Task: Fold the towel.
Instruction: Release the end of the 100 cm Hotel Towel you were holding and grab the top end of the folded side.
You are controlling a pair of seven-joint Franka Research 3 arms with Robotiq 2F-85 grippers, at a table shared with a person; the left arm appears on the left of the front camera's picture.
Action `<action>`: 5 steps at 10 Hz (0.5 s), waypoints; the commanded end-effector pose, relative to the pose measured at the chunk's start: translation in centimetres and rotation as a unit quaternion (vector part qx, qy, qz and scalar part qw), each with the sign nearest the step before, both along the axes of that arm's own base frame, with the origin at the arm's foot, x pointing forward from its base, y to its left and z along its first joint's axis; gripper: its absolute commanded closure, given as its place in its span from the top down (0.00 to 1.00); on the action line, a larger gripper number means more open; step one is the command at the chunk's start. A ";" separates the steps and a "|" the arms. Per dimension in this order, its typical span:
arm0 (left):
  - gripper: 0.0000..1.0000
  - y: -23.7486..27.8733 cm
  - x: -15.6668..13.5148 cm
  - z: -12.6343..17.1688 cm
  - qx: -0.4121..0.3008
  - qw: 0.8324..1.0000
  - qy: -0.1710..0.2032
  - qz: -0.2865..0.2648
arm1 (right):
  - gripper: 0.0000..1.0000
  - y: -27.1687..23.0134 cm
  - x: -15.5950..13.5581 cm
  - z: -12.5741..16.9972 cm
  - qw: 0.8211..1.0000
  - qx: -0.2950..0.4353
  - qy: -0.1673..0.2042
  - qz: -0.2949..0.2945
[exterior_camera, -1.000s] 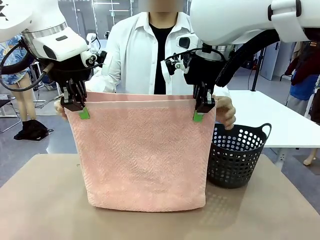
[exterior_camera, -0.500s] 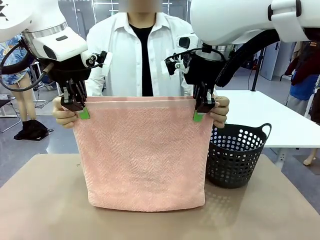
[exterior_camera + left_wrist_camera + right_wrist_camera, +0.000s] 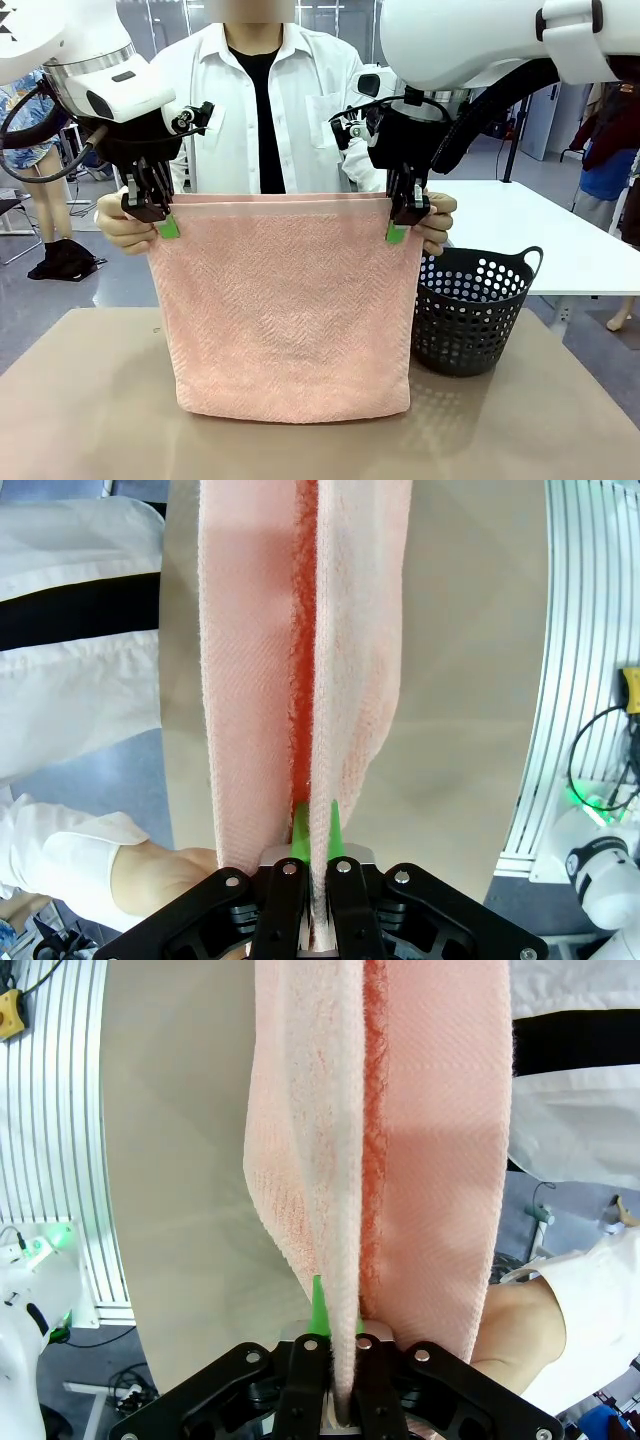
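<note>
Black perforated basket (image 3: 470, 310) on the tan table (image 3: 80, 400); white table (image 3: 560, 240) behind

Tan, matte counter (image 3: 90, 420), plain surface. On it, one black perforated basket (image 3: 470, 310), upright, near the far right corner, with a loop handle at the rim and its shadow falling toward the near edge. Bottom edge of the pink towel (image 3: 285, 310) is down at the counter around the middle, parallel to the near edge, with a thin shadow beneath. The towel's lower right corner is just beside the basket base; contact there cannot be judged.
</note>
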State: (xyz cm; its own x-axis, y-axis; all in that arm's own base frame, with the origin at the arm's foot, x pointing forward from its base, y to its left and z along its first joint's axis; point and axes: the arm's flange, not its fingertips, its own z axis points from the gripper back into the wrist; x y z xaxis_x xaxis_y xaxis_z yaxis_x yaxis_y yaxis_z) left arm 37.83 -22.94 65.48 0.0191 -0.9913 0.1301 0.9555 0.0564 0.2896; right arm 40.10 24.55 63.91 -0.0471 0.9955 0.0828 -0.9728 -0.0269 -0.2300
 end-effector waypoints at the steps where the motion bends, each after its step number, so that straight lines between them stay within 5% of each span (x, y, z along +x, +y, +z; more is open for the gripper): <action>1: 0.00 0.2 0.1 0.0 -0.001 1.000 0.001 0.001 | 0.00 0.0 0.0 -0.1 1.000 0.000 0.000 -0.001; 2: 0.07 0.0 0.0 0.0 0.000 1.000 0.000 0.000 | 0.03 0.0 0.0 0.0 1.000 0.000 0.000 0.000; 3: 0.48 0.0 -0.3 0.0 0.002 1.000 -0.005 -0.012 | 0.32 -0.1 0.1 -0.2 1.000 0.011 -0.001 0.002; 4: 0.52 0.0 -0.4 0.1 0.003 1.000 -0.008 -0.005 | 0.39 -0.2 0.1 -0.1 1.000 0.015 -0.002 -0.001; 5: 0.92 0.0 -0.6 0.3 0.003 1.000 -0.011 -0.005 | 0.68 -0.4 -0.1 0.1 1.000 0.019 -0.007 -0.001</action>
